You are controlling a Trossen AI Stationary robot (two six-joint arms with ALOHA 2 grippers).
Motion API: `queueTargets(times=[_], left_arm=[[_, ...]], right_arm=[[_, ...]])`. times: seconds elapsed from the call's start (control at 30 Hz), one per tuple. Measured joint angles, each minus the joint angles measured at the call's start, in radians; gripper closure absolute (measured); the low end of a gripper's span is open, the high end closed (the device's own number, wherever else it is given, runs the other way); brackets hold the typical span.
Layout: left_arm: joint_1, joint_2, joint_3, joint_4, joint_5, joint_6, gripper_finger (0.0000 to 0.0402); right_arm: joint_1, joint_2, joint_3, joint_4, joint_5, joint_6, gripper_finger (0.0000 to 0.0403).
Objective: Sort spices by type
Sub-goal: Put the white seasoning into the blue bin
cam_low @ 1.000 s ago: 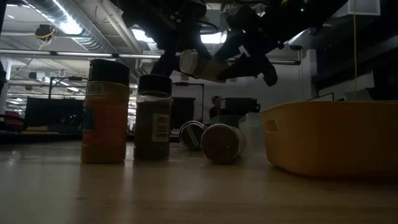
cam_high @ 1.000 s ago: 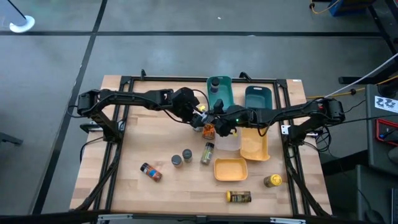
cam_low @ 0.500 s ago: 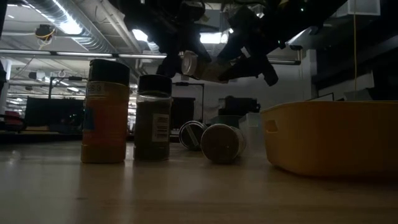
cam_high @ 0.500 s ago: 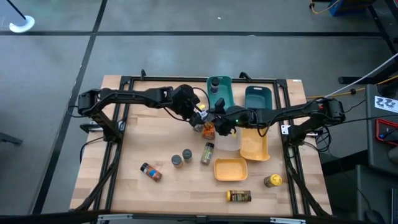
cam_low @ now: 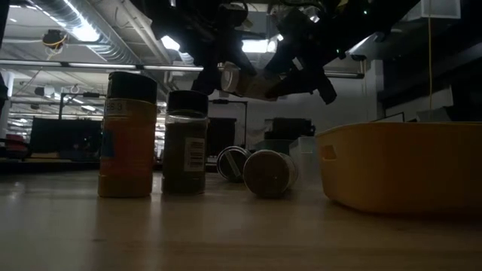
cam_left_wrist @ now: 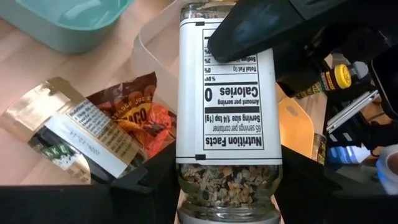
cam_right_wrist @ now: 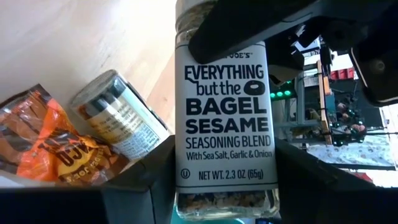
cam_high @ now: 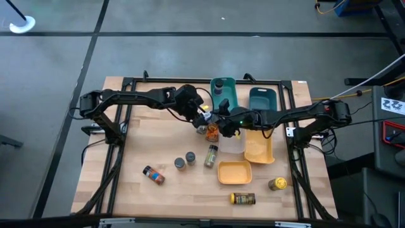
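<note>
A glass seasoning jar (cam_low: 245, 81) with a white label hangs in the air over the table's middle, lying nearly level. My left gripper (cam_high: 204, 116) is shut on its lid end and my right gripper (cam_high: 219, 120) on its base end, so the two face each other. In the left wrist view the jar (cam_left_wrist: 227, 106) shows its nutrition panel. In the right wrist view the jar (cam_right_wrist: 227, 118) shows its front label. Below lie an orange packet (cam_high: 212, 133) and a foil-topped jar (cam_right_wrist: 121, 124) on its side. My left gripper pinches the jar's lid end (cam_left_wrist: 227, 186) between its two fingers, which come slanting down from the table's left. The jar is lifted clear. My right gripper pinches the jar's base end (cam_right_wrist: 224, 199) between its two fingers, which come slanting down from the table's right. One of its fingers (cam_left_wrist: 242, 34) lies over the label. The jar is clear of the table.
Two teal bins (cam_high: 224, 92) (cam_high: 262, 100) stand at the far edge. A clear bin (cam_high: 235, 142) and two yellow bins (cam_high: 258, 147) (cam_high: 234, 171) are right of centre. More spice jars stand or lie nearer the front (cam_high: 211, 155) (cam_high: 185, 161) (cam_high: 154, 175) (cam_high: 243, 200) (cam_high: 277, 183).
My left gripper has rolled a little about the jar's length, and its arm has shifted slightly toward the table's far edge. The jar has stayed in the air between both grippers.
</note>
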Motion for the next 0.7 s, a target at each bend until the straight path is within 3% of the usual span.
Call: queueTargets(times=[0.7], left_arm=[[-0.011,0.0,-0.009,0.018,-0.043,0.013,0.0205]], right_arm=[[0.0,0.002,-0.003,0.001,0.001,-0.007,0.0199]])
